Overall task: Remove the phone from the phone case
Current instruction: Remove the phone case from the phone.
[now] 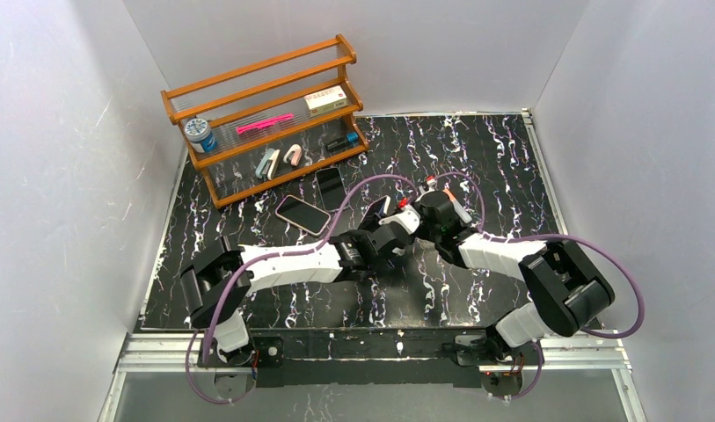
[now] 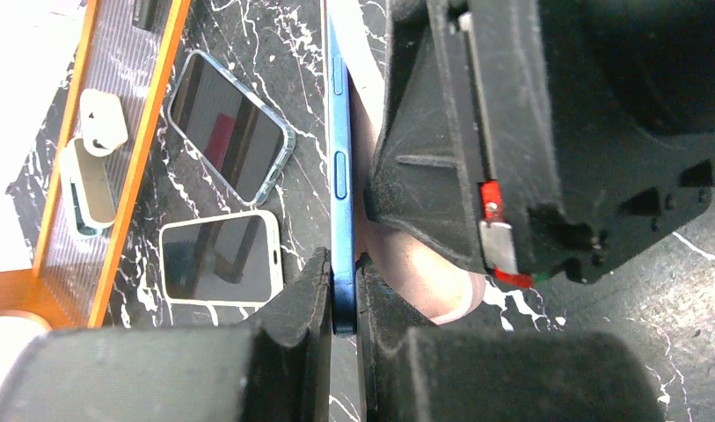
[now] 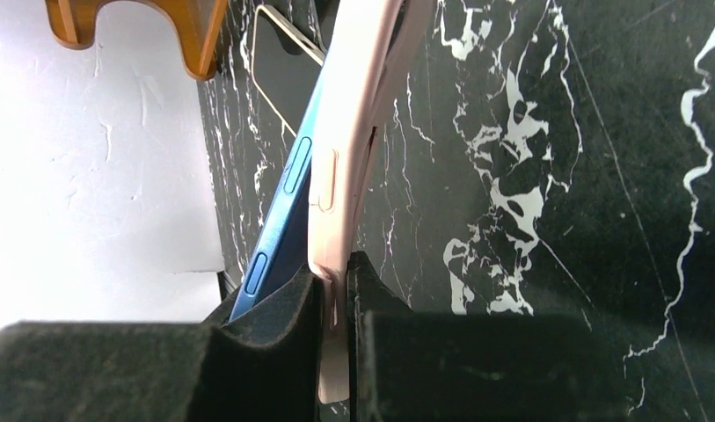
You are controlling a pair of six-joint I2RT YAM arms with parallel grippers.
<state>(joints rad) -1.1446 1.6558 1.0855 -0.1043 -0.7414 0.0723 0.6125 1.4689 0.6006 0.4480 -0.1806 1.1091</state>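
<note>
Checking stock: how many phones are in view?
3. The blue phone is in the left gripper; a clear-edged phone and a pale-edged phone lie by the rack. Others may be hidden.

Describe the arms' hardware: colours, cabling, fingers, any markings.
The left arm and right arm match, with white link shells and black joint housings and grippers. A purple cable loops loosely along each arm from base to wrist. The fingers are black and blocky with rough matte faces. The right gripper body carries small red tags.
</note>
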